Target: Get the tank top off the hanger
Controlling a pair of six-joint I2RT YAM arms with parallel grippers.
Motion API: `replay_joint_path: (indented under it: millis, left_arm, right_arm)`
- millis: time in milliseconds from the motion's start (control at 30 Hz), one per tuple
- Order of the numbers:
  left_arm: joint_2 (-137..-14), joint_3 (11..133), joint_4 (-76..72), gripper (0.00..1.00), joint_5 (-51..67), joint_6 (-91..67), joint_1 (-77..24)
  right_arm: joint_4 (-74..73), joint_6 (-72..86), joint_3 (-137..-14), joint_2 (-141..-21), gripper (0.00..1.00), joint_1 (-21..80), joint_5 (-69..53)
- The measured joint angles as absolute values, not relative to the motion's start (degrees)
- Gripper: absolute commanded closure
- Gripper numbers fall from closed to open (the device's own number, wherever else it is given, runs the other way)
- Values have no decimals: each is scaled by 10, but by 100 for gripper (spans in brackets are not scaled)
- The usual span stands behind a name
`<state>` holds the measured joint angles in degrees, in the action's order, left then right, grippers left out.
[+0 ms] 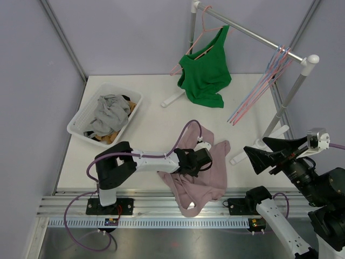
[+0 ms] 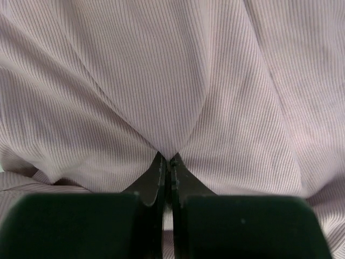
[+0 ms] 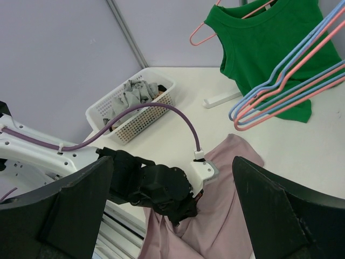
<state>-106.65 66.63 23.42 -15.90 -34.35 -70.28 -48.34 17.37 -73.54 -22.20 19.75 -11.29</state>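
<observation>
My left jaws are clenched on a fold of the mauve ribbed garment, which lies crumpled on the tabletop at its near edge, part of it draped over the front. My right jaws are released and spread wide, raised above the right side with nothing between them.

The green tank top hangs on a pink hanger from the rack bar at the far side, well apart from both arms. Spare blue and pink hangers dangle near the bar's right end.

A white basket sits at the left of the tabletop. It holds a rumpled grey garment, with something orange-brown partly showing under it at the near end.
</observation>
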Motion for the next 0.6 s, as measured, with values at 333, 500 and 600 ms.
replay_joint_path:
  millis: [333, 500, 600]
  left_arm:
    - [-961, 647, 320, 100, -238, -362, -693]
    - [-826, 665, 390, 100, -288, -362, -647]
    - [-761, 703, 430, 100, -312, -352, -607]
  right_arm:
    - [-483, 173, -739, -218, 0, 197, -113]
    - [-483, 173, -739, -216, 0, 197, -112]
    - [-483, 173, -739, -216, 1, 197, -112]
